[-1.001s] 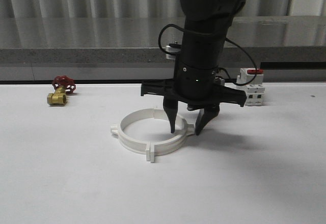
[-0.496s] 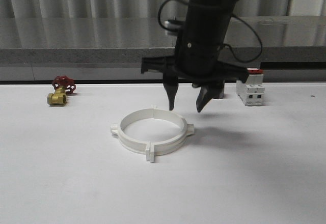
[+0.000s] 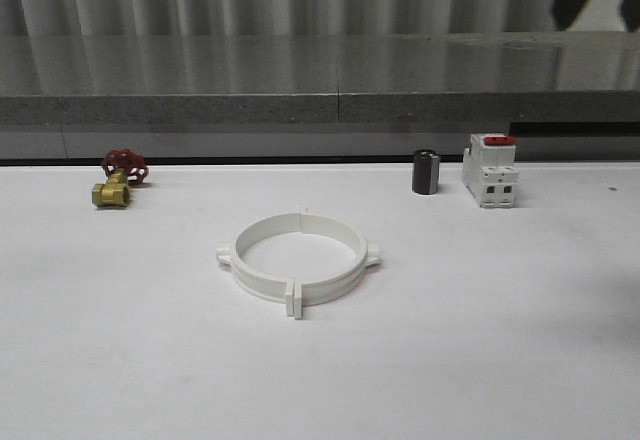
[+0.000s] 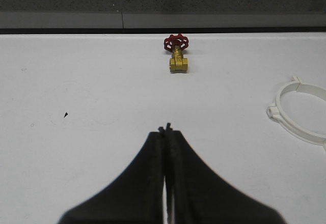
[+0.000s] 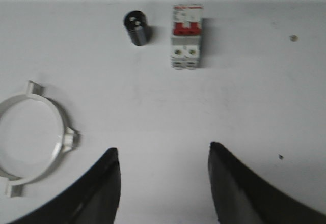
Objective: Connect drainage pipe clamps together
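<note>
The two white drainage pipe clamps [image 3: 298, 263] lie joined as one ring in the middle of the white table, flanges meeting at front and back, a small tab on each side. Part of that ring also appears in the left wrist view [image 4: 300, 113] and in the right wrist view [image 5: 30, 137]. My left gripper [image 4: 165, 128] is shut with nothing in it, above bare table well away from the ring. My right gripper [image 5: 164, 150] is open and empty, high above the table beside the ring.
A brass valve with a red handwheel [image 3: 118, 180] lies at the back left. A small black cylinder [image 3: 426, 172] and a white circuit breaker with a red switch [image 3: 490, 170] stand at the back right. A grey ledge [image 3: 320, 110] runs behind the table.
The right arm has lifted away from the ring to the top right of the front view, its gripper open. The ring stays where it was on the table.
</note>
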You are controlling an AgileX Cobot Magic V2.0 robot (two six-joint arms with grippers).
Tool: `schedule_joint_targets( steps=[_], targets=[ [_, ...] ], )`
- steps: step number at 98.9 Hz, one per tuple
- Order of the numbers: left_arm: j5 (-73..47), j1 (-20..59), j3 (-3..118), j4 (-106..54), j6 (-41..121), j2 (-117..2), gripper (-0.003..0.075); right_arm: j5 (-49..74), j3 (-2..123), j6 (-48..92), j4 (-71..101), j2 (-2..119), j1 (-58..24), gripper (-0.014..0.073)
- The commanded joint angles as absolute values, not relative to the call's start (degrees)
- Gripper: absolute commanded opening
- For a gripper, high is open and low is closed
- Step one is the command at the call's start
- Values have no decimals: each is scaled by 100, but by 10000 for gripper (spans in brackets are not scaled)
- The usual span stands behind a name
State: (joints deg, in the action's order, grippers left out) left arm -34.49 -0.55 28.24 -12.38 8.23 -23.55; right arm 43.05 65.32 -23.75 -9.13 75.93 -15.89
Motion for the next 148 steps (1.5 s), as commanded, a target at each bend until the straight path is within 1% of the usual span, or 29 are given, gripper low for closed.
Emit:
schedule_joint_targets(
  steps=[1, 9, 34, 40, 44, 49, 54, 55, 56, 59, 61, 67, 68, 69, 70, 72, 148],
  targets=[
    [-3031, -61, 2961, -1329, 825, -2394, -20, 4082, 6153, -2175, -1045, 6827, -1366, 408],
    [-3031, -61, 2961, -1329, 825, -2394, -20, 4020, 5587, -2151, -1045, 6192, -1232, 407],
    [-3031, -61, 2961, -1329, 825, -2394, -20, 4125, 4196, -2146, -1045, 4375, -1232, 407],
    [-3031, -61, 2961, -1329, 825, -2394, -20, 4194, 3939, -2146, -1045, 3863, -1232, 400],
    [-3031, -61, 2961, -1329, 825, -2394, -20, 4275, 3794, -2146, -1045, 3541, -1232, 381],
    [-3031, -61, 2961, -1329, 825, -2394, -20, 4393, 3657, -2146, -1045, 3192, -1232, 337],
    [-3031, -61, 2961, -1329, 825, -2394, -20, 4514, 3542, -2146, -1045, 2880, -1232, 269],
    [-3031, -61, 2961, -1329, 825, -2394, -20, 4547, 3511, -2146, -1045, 2800, -1232, 234],
    [-3031, -61, 2961, -1329, 825, -2394, -20, 4559, 3495, -2146, -1045, 2762, -1232, 234],
    [-3031, -61, 2961, -1329, 825, -2394, -20, 4605, 3440, -2146, -1075, 2618, -1232, 167],
    [-3031, -61, 2961, -1329, 825, -2394, -20, 4634, 3403, -2146, -1105, 2519, -1232, 136],
    [-3031, -61, 2961, -1329, 825, -2394, -20, 4704, 3331, -2146, -1186, 2278, -1232, -26],
    [-3031, -61, 2961, -1329, 825, -2394, -20, 4705, 3329, -2146, -1197, 2255, -1232, -26],
    [-3031, -61, 2961, -1329, 825, -2394, -20, 4710, 3315, -2146, -1209, 2216, -1232, -74],
    [-3031, -61, 2961, -1329, 825, -2394, -20, 4710, 3315, -2146, -1209, 2196, -1232, -74],
    [-3031, -61, 2961, -1329, 825, -2394, -20, 4710, 3307, -2146, -1220, 2141, -1232, -120],
    [-3031, -61, 2961, -1329, 825, -2394, -20, 4674, 3294, -2146, -1220, 2012, -1232, -118]
  ],
)
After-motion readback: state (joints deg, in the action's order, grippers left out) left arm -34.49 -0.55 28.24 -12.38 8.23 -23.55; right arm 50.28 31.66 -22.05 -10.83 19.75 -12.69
